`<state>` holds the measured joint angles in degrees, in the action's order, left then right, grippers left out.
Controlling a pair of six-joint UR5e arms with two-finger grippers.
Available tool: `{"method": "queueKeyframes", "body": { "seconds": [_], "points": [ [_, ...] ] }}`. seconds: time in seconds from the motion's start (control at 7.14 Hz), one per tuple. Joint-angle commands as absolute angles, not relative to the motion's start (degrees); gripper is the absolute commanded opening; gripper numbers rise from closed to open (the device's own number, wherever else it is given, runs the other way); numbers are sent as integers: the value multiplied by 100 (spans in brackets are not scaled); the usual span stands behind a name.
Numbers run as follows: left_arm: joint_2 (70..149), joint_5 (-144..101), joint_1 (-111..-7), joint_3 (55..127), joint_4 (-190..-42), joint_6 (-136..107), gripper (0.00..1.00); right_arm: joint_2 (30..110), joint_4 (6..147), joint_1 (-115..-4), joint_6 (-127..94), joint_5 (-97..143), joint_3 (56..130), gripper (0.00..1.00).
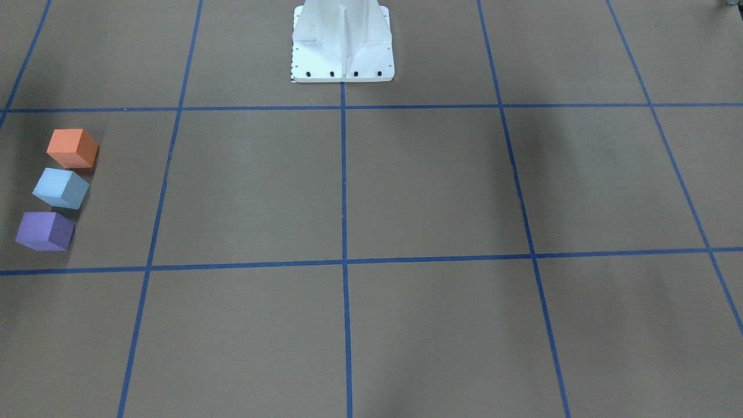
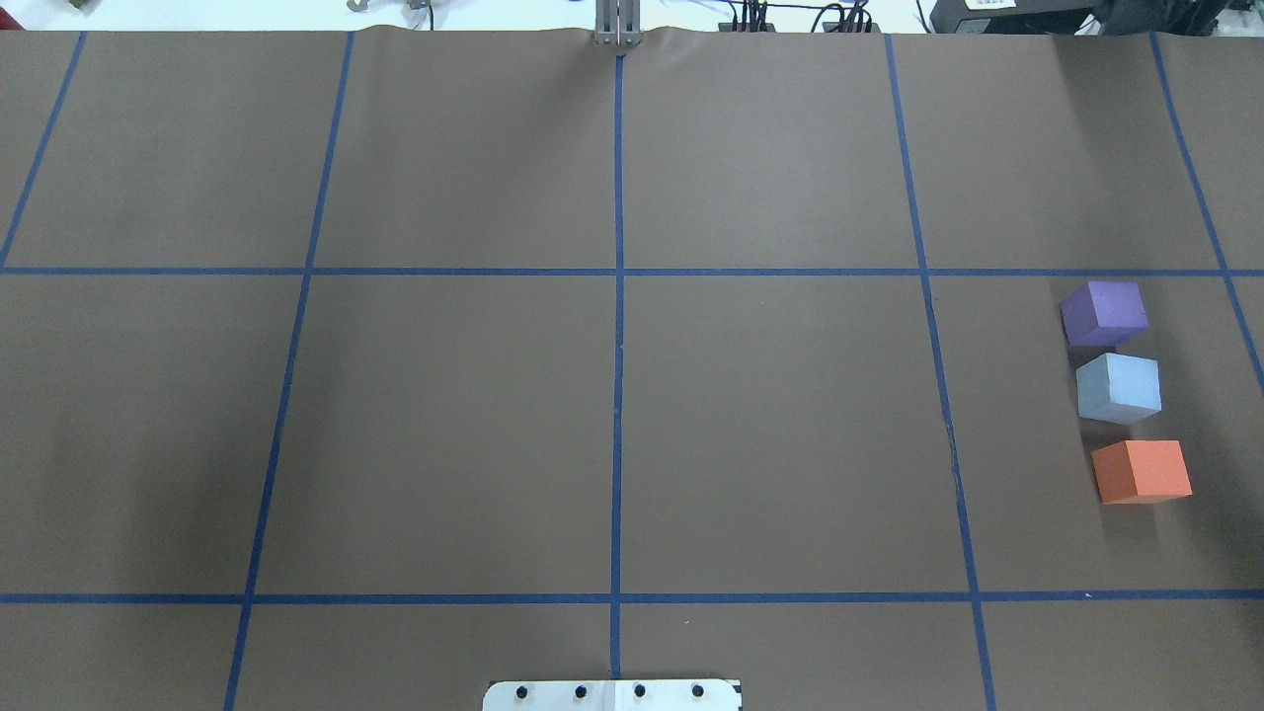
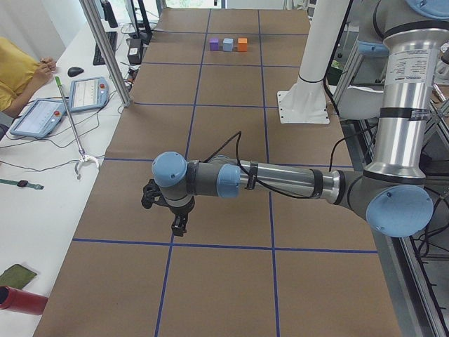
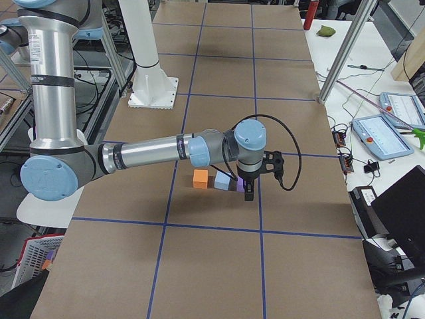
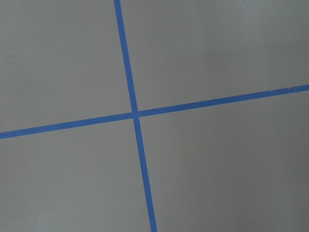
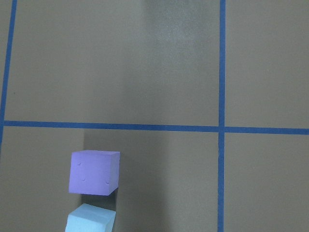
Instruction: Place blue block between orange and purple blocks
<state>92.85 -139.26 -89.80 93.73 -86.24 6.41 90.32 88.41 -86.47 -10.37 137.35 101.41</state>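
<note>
Three blocks stand in a row on the brown table, on the robot's right side: the orange block point(image 2: 1142, 471), the blue block point(image 2: 1118, 386) in the middle, and the purple block point(image 2: 1104, 312). The front view shows the same row of orange point(image 1: 72, 147), blue point(image 1: 61, 187) and purple point(image 1: 45, 230). The right wrist view shows the purple block point(image 6: 94, 172) and the top of the blue block point(image 6: 90, 220). My right gripper point(image 4: 248, 194) hangs above the table near the purple block point(image 4: 234, 187). My left gripper point(image 3: 179, 226) hangs over bare table far from the blocks. I cannot tell whether either gripper is open or shut.
The white robot base point(image 1: 342, 46) stands at the table's middle edge. Blue tape lines point(image 5: 135, 115) mark a grid on the table. A side bench holds tablets point(image 3: 38, 116), and a person in yellow point(image 3: 15, 74) sits by it.
</note>
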Motion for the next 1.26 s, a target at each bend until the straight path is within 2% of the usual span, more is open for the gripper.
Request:
{"method": "queueKeyframes", "body": {
  "seconds": [0.0, 1.12],
  "points": [
    [9290, -13913, -9053, 9422, -8622, 633, 100, 9061, 8824, -8561, -1037, 13720, 10151, 100],
    [8692, -13508, -9132, 9545, -8613, 360, 100, 9237, 8771, -8473, -1055, 13544, 10064, 100]
  ]
}}
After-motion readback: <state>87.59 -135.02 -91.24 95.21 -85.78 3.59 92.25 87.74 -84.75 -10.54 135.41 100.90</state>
